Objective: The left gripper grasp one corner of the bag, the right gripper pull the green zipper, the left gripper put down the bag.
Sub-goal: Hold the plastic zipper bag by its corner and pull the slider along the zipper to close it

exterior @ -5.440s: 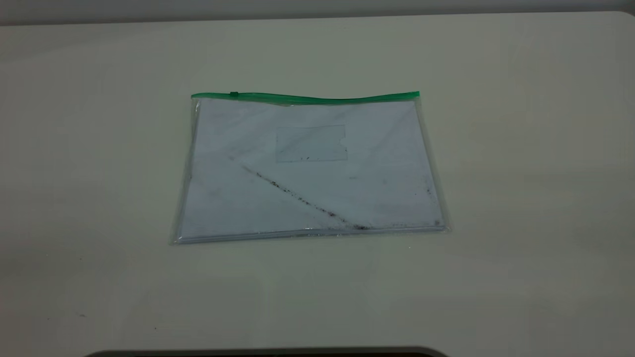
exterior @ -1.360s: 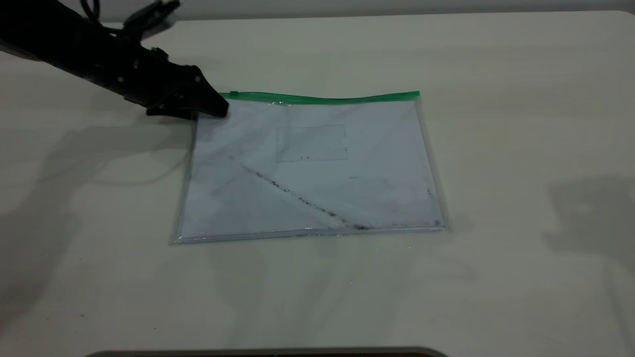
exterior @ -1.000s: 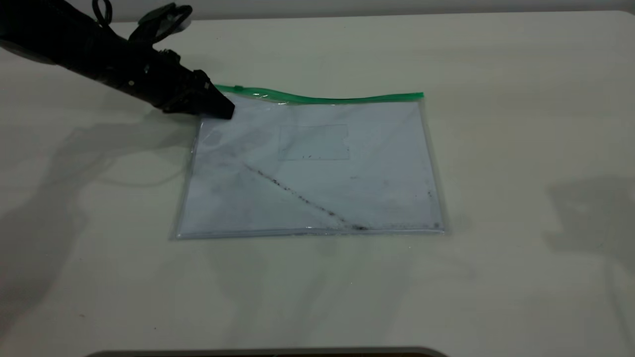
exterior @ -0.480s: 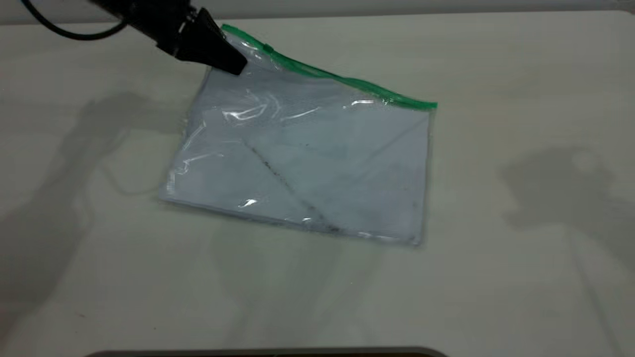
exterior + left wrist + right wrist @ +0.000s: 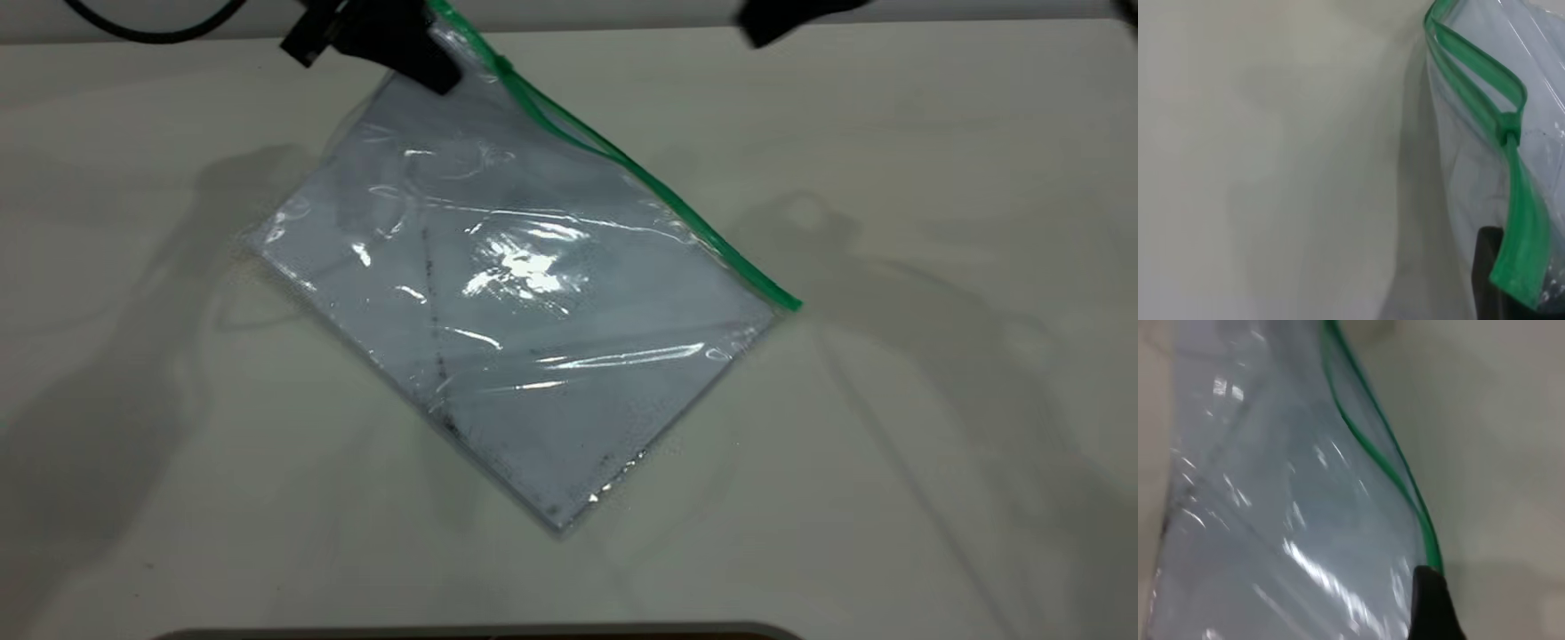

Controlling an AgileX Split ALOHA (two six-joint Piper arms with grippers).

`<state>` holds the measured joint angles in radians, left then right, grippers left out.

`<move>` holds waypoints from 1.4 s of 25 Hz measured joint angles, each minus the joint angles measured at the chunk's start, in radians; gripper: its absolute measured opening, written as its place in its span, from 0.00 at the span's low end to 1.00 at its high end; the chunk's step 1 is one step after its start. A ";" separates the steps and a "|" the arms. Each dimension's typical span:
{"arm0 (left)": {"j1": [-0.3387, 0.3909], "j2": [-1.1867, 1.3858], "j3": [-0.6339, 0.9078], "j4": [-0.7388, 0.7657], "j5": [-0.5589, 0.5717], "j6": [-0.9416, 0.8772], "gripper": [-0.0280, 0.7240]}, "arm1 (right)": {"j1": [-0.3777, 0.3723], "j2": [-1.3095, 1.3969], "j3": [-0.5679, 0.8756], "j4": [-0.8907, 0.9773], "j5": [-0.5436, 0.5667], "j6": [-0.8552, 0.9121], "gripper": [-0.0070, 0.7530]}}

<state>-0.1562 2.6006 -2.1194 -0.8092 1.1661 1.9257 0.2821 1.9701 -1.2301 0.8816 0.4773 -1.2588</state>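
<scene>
**Corner lifted, zipper pull pending**

The left gripper, jaws pinching the bag at the frame's upper left, is holding it tilted above the worktop. The right gripper, jaws unreadable, should be approaching the green zipper slider squarely, keeping the edge taut.

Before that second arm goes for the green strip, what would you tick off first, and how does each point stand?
1. Left gripper shut on the corner of the bag: ok.
2. Bag raised at that corner, its low corner near the table: ok.
3. Slider tab on the green zipper visible, close to the held corner: ok.
4. Zipper already a little parted beside the tab: ok.
5. Right gripper near the zipper: not ok, it is above and away from it.
6. Right gripper's opening: cannot tell.
</scene>
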 joint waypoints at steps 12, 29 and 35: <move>-0.094 0.004 -0.001 -0.039 -0.125 0.083 0.11 | 0.088 0.147 -0.130 0.117 -0.002 -0.106 0.70; -0.159 0.004 -0.001 -0.083 -0.133 0.125 0.11 | 0.088 0.223 -0.132 0.253 -0.073 -0.223 0.68; -0.159 0.004 -0.003 -0.083 -0.128 0.125 0.11 | 0.088 0.230 -0.132 0.255 -0.076 -0.223 0.44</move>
<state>-0.3150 2.6046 -2.1226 -0.8920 1.0380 2.0503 0.3700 2.2002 -1.3616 1.1369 0.4010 -1.4816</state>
